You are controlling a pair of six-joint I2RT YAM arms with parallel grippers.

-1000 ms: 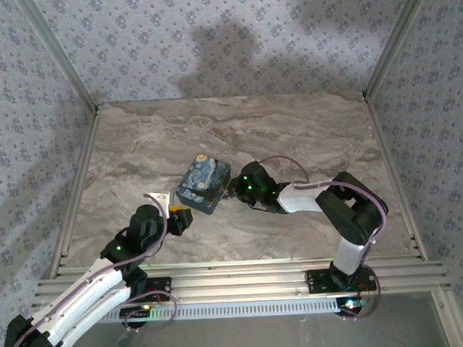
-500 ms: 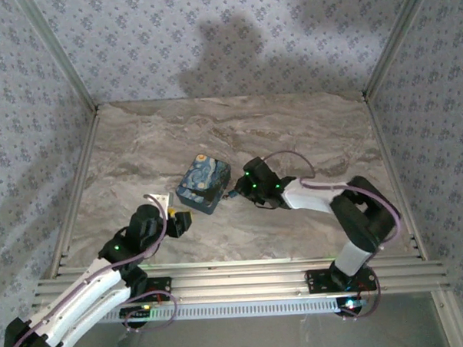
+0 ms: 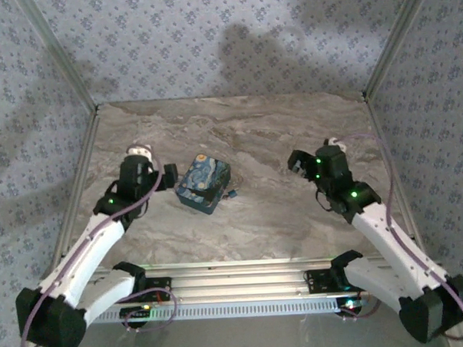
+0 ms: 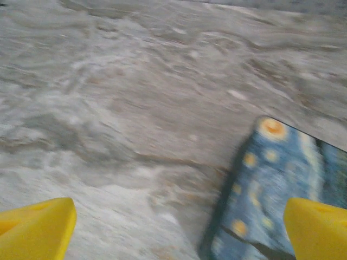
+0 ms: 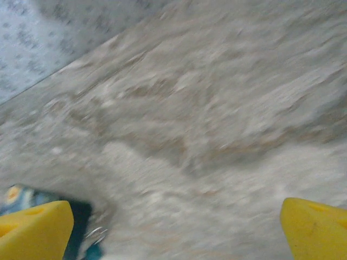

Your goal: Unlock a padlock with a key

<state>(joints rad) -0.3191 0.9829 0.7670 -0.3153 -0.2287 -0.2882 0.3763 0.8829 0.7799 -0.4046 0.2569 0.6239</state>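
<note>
The padlock (image 3: 203, 182) is a blue block with a starry yellow-dotted print, lying flat mid-table; I cannot make out its shackle. A small teal-headed key (image 3: 232, 194) with a metal ring lies by its right corner, blurred in the right wrist view (image 5: 93, 245). My left gripper (image 3: 161, 176) hovers just left of the padlock, open and empty; in the left wrist view (image 4: 179, 230) the padlock (image 4: 276, 184) lies under the right fingertip (image 4: 317, 227). My right gripper (image 3: 302, 163) is open and empty, well to the right of the key, wide apart in the right wrist view (image 5: 176, 230).
The marble-patterned table (image 3: 237, 131) is walled by patterned panels at the back and both sides, with metal posts (image 3: 57, 54) at the corners. An aluminium rail (image 3: 236, 285) carrying the arm bases runs along the near edge.
Both arms have pulled away from the padlock: the left swung up and to the left, the right went off to the right. Both grippers opened wide. The key now lies beside the padlock.
</note>
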